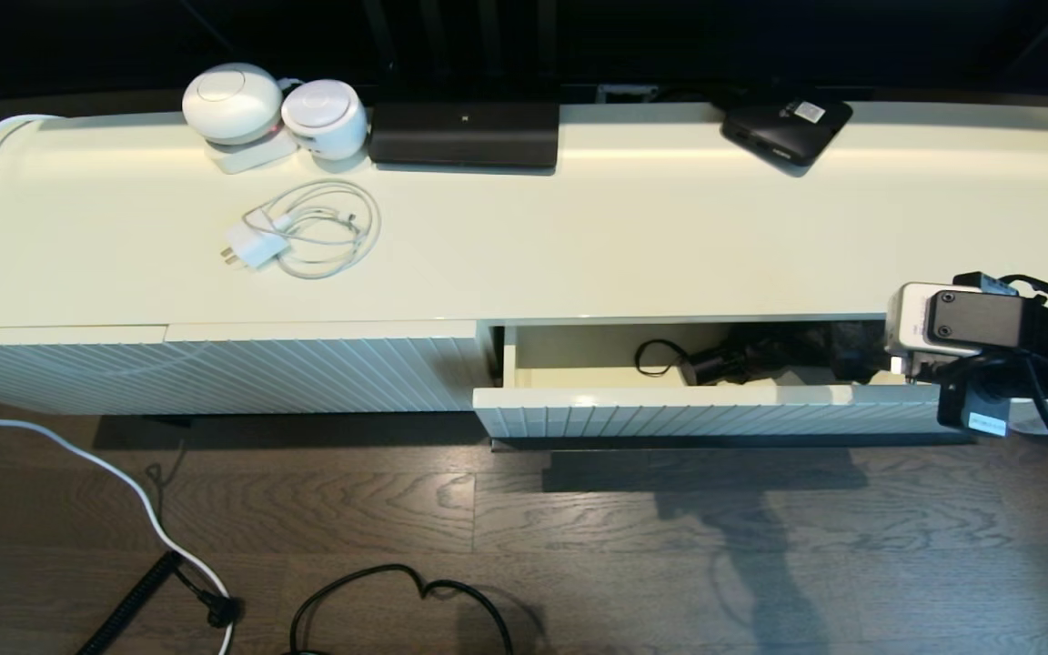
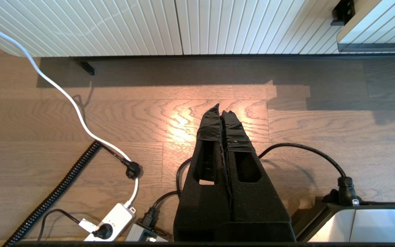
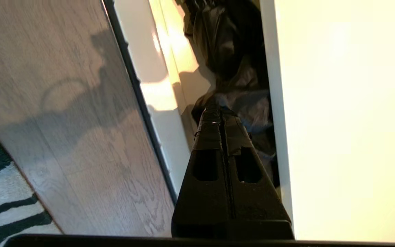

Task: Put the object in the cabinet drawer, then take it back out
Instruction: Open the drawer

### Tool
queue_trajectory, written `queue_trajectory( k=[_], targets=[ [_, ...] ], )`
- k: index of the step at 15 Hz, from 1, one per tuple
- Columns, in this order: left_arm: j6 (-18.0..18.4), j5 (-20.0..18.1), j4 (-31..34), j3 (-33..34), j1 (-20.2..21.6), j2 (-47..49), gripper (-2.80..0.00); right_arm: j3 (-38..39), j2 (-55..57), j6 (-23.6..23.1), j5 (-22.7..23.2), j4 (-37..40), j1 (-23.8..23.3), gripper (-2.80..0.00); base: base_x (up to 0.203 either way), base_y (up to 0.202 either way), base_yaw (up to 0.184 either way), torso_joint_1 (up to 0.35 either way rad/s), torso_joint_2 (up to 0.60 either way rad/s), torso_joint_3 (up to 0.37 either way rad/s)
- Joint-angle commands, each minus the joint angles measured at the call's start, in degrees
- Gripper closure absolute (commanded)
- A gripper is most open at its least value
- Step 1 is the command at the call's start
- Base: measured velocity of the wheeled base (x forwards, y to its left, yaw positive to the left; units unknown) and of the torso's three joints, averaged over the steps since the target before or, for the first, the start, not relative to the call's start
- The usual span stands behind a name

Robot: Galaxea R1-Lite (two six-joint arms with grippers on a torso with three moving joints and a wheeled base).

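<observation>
The cabinet drawer [image 1: 706, 414] stands partly pulled out at the right of the cream cabinet, ribbed front toward me. Inside lies the black folding umbrella [image 1: 760, 357], its handle and wrist loop pointing left. In the right wrist view my right gripper [image 3: 218, 111] is shut, its tips just over the drawer's right end and against the bunched umbrella fabric [image 3: 231, 51]; nothing shows between the fingers. The right wrist [image 1: 952, 327] hangs at the drawer's right end. My left gripper [image 2: 220, 110] is shut and empty, high over the wooden floor and away from the drawer [image 2: 375, 31].
On the cabinet top sit two white round devices [image 1: 233, 102], a coiled white charger [image 1: 306, 227], a wide black device [image 1: 463, 134] and a flat black box with a label [image 1: 786, 127]. Cables [image 1: 397, 591] and a power strip [image 2: 111, 223] lie on the floor.
</observation>
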Motion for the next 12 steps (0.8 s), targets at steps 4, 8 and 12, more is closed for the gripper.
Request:
queue_trajectory(
  k=[4,8,12],
  targets=[
    [0.0,0.0,0.0,0.0,0.0,0.0,0.0,-0.9,3.4,-0.4,0.1,0.0,1.6,0.0,0.0,0.0,0.0,0.0,0.0,0.0],
    [0.0,0.0,0.0,0.0,0.0,0.0,0.0,-1.1,5.7,-0.4,0.1,-1.9,1.6,0.0,0.0,0.0,0.0,0.0,0.0,0.0],
    [0.0,0.0,0.0,0.0,0.1,0.0,0.0,-2.0,7.3,-0.3,0.1,-2.7,1.6,0.0,0.0,0.0,0.0,0.0,0.0,0.0]
  ],
)
